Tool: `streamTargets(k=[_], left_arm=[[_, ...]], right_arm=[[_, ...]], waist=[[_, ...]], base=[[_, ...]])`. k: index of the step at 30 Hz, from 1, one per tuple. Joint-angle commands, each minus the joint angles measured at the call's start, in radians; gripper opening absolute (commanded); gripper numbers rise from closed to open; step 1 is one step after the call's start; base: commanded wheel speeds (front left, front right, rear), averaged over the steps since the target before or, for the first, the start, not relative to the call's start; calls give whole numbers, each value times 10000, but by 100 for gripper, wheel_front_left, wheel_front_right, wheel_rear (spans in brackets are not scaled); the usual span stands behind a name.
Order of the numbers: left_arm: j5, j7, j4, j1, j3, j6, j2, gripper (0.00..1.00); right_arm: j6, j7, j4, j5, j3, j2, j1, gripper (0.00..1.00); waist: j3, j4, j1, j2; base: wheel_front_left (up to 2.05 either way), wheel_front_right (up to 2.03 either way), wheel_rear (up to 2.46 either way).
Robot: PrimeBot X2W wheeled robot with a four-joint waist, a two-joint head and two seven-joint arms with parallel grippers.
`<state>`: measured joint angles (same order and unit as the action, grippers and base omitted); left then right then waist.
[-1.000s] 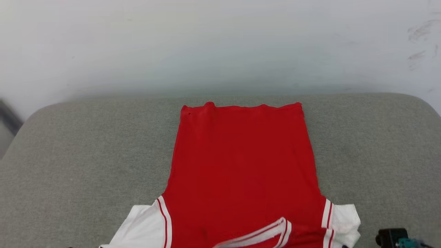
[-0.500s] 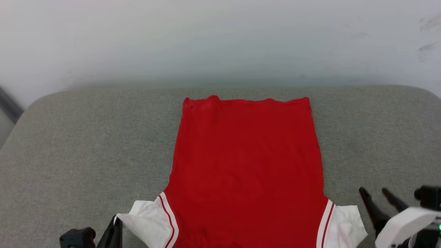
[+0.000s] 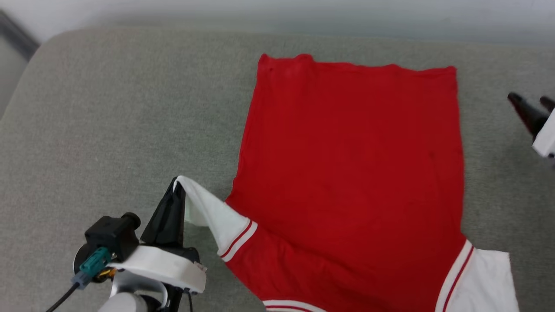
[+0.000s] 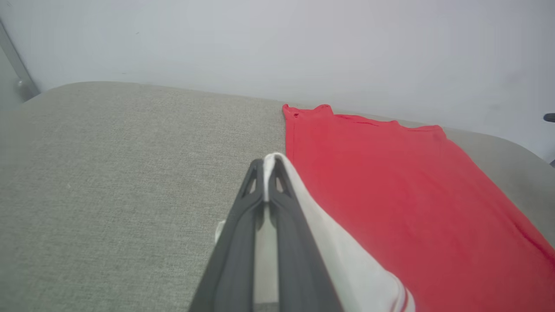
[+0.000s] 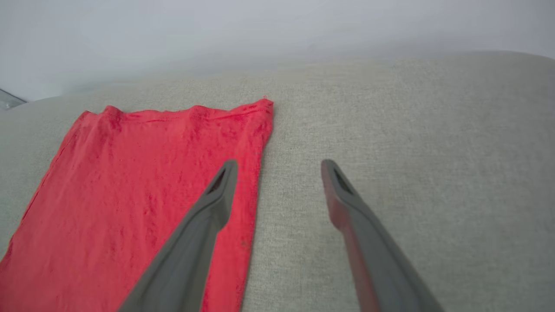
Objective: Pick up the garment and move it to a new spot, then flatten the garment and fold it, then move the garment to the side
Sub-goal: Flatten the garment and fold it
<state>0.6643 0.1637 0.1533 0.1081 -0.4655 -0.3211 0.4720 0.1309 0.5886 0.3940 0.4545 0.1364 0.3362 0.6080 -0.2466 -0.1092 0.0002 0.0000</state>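
Since half a second ago the head camera has tipped down, so the whole scene sits differently; beyond that, the left gripper [image 3: 176, 187] has raised the garment's left sleeve [image 3: 210, 212] off the grey cushion [image 3: 108, 130], where before the sleeve lay low at the garment's left shoulder

Starting at the garment's left side, the left gripper is clamped on the white sleeve's tip. The left wrist view shows both dark fingers pressed together with white cloth between them. The sleeve hangs taut from the tips down to the striped trim, just beside the red body

The garment [image 3: 347, 164] itself lies spread on the cushion, plain red side up, with no lettering showing. Its hem [image 3: 355, 65] is at the far end, fairly straight, and the body has only faint ripples. At the garment's right shoulder the right sleeve [image 3: 490, 277] rests flat and untouched

Off the garment's right edge, near the hem corner, the right gripper [image 3: 529, 100] hangs with its fingers parted and nothing between them; in its wrist view one finger overlaps the red edge, the other the bare cushion

By my reading the placing and flattening look done and the fold is only starting, with the left sleeve about to go inward. The right sleeve, the body folds and the move aside all remain
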Motion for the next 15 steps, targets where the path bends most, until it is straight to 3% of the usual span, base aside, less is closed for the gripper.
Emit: streamTargets(k=[1, 8, 15], left_arm=[[-92, 122, 57, 358, -9, 91, -87, 0], [-249, 397, 201, 1353, -272, 549, -531, 0], [-320, 516, 13, 2003, -550, 999, -810, 0]], right_arm=[[-3, 599, 276, -205, 137, 121, 799, 100], [-2, 2606, 1157, -1620, 876, 218, 3215, 100], [-3, 3165, 1689, -2714, 1318, -188, 4015, 100]], waist=[[-1187, -832, -2, 0], [-2541, -1640, -2, 0], [-3375, -2086, -2, 0]], base=[[0, 0, 0], [0, 0, 0], [0, 0, 0]])
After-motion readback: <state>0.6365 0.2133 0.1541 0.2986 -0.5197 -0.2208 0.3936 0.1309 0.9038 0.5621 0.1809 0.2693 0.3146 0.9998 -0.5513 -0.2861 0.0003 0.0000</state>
